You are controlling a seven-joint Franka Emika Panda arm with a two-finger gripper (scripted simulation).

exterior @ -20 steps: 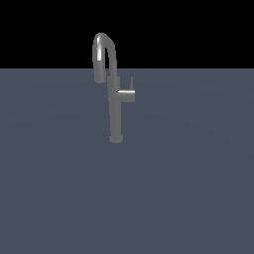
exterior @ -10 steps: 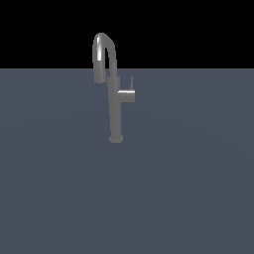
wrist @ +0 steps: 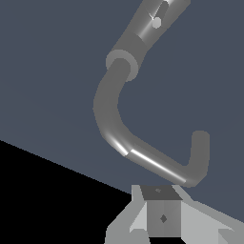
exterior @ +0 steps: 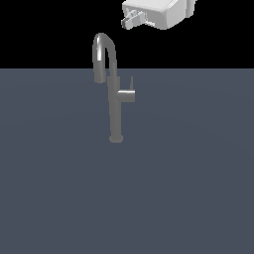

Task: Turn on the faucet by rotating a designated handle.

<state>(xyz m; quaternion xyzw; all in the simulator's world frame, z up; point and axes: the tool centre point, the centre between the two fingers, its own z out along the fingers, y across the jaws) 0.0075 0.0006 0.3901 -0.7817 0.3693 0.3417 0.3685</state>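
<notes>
The faucet is a slim grey column on a small round base, with a high arched spout. The handle is a short stub jutting toward the exterior view's right, with a thin lever rod standing upright at its end. My white gripper hangs at the top edge of the exterior view, above the handle and a little to its right, touching nothing. Its fingers look close together, but their state is unclear. The wrist view looks down on the faucet's curved spout, with the handle farther along the column.
The faucet stands on a flat dark blue-grey surface, against a black background. Nothing else shows.
My gripper has come into the exterior view at the top; it was out of frame before. The faucet and its handle have not moved.
</notes>
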